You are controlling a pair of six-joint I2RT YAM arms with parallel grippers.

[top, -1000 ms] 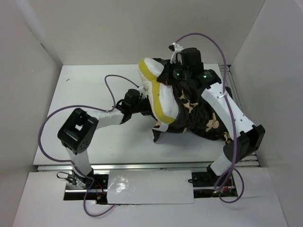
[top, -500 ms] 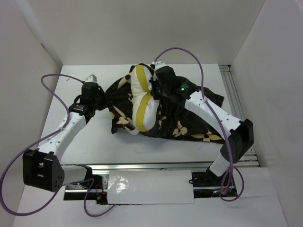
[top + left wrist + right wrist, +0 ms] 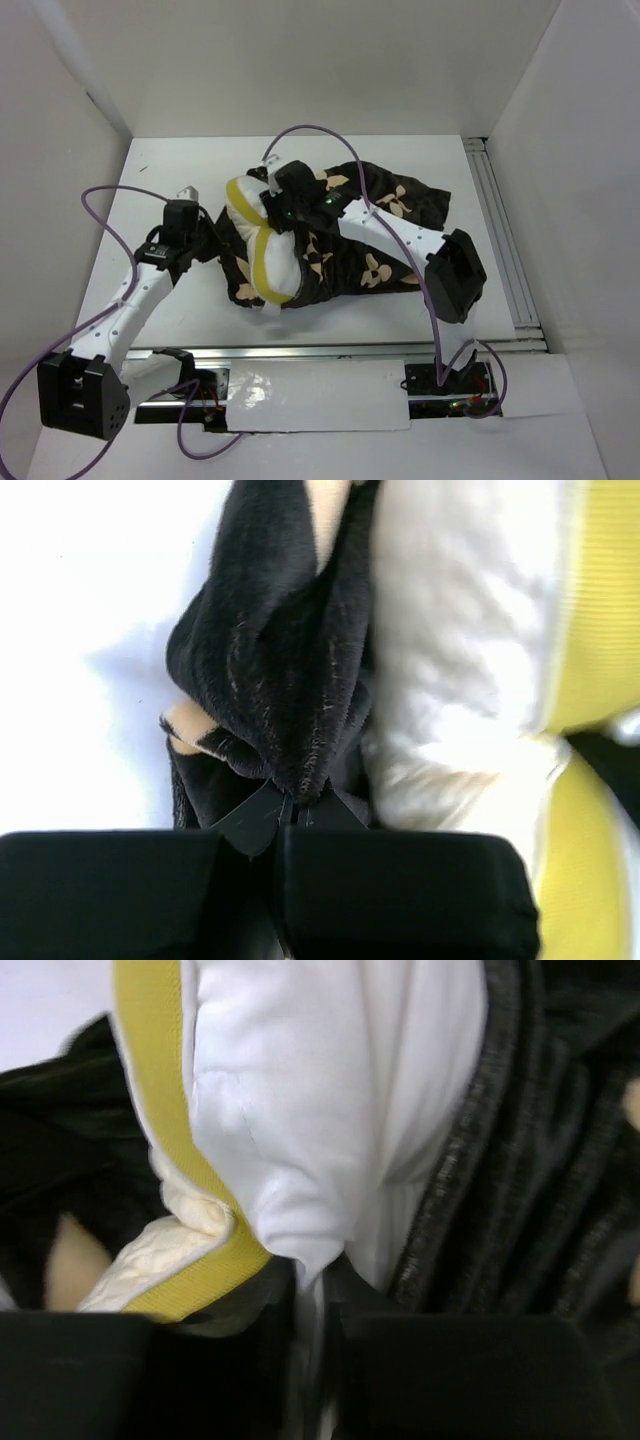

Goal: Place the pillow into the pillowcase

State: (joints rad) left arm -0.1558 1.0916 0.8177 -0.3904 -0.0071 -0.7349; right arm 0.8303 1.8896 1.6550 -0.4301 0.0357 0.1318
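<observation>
The left hand (image 3: 290, 825) is clamped on a bunch of pillowcase (image 3: 280, 660) edge, the pillow (image 3: 450, 650) just beside at two o'clock. The right hand (image 3: 318, 1300), nearly closed, nips a white fold of pillow that lies at twelve o'clock. Only the overhead view shows the pillow sticking out of the pillowcase's nine o'clock end on the worktop (image 3: 330, 320), between both hands.

The top camera looks steeply down from high up onto the white puffy pillow with yellow edge trim (image 3: 270, 262). Both wrist cameras sit very close to that pillow, the left one apparently at its left side. All three views share it.
</observation>
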